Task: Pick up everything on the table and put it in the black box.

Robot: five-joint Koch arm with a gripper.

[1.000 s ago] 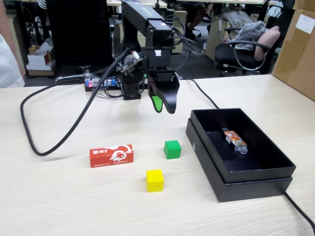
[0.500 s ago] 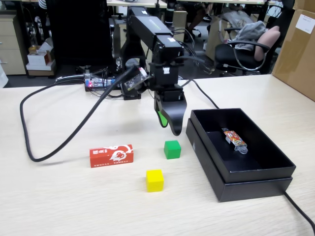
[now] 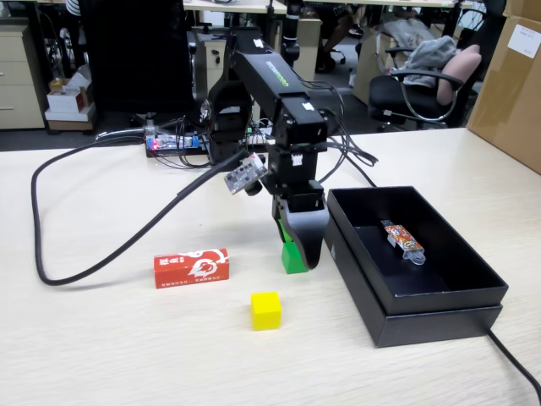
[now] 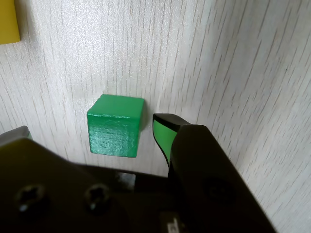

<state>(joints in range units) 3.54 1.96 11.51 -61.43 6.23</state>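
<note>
Hovering low, gripper (image 4: 131, 128) spread wide around green cube (image 4: 115, 125); cube resting on table (image 4: 233, 63).

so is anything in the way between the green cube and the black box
Nothing visible. In the fixed view only bare table lies between the green cube and the black box. The gripper is down at the cube. Inside the box lies one wrapped candy, with open floor around it.
</note>
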